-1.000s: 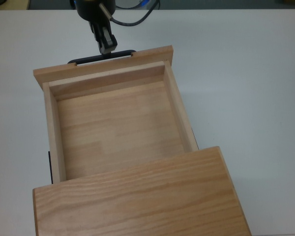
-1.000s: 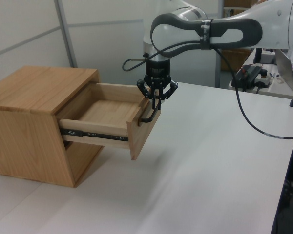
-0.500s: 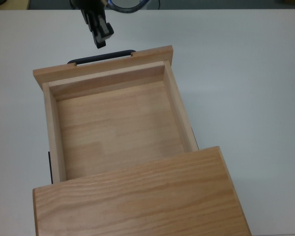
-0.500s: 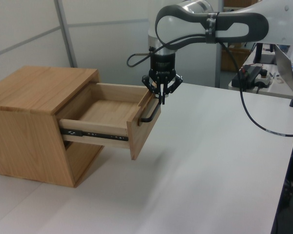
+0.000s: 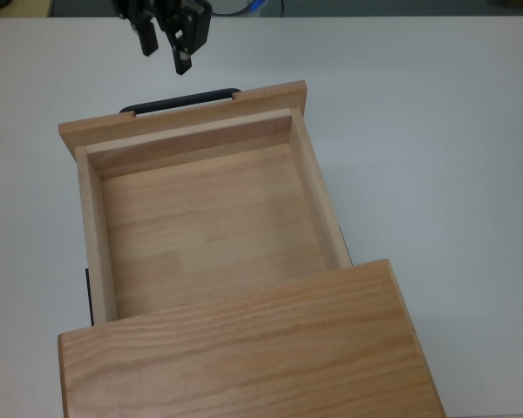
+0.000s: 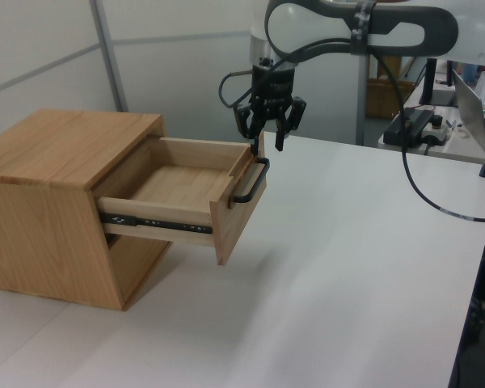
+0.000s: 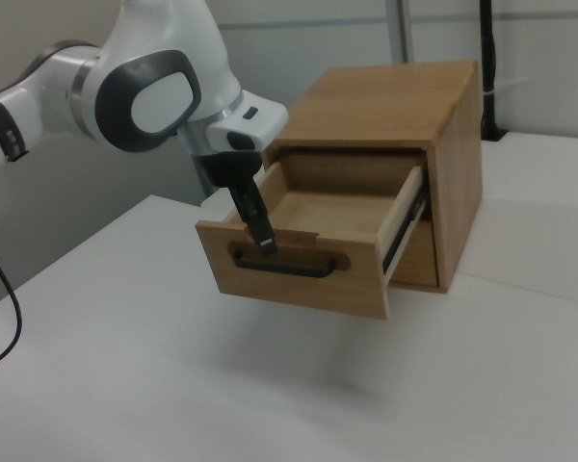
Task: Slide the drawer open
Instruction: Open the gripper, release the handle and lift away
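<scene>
- Tool (image 6: 268, 140) state: the 2 fingers stand apart and hold nothing.
- Tool position: in the left view it hangs above the handle (image 6: 248, 182) end of the drawer, clear of the bar. In the top view the tool (image 5: 166, 54) sits at the upper edge, beyond the front panel and apart from the handle (image 5: 179, 101).
- In the right view 1 dark finger (image 7: 255, 219) points down in front of the front panel, its tip just over the handle (image 7: 282, 264); contact cannot be confirmed from this view.
- Drawer (image 5: 205, 222) position: pulled well out of the cabinet (image 6: 44, 218), with its light wooden interior exposed and holding nothing.
- Slide rail (image 6: 153, 221): a black rail shows along the drawer side in the left view.
- Cabinet top slab (image 5: 244, 348): covers only the rear part of the drawer in the top view.
- Cabinet rests on the white surface (image 6: 347, 275); the drawer (image 7: 303, 252) front overhangs the surface without touching it.
- Arm (image 7: 144, 91): white with dark joints, reaching in from the right view's left.
</scene>
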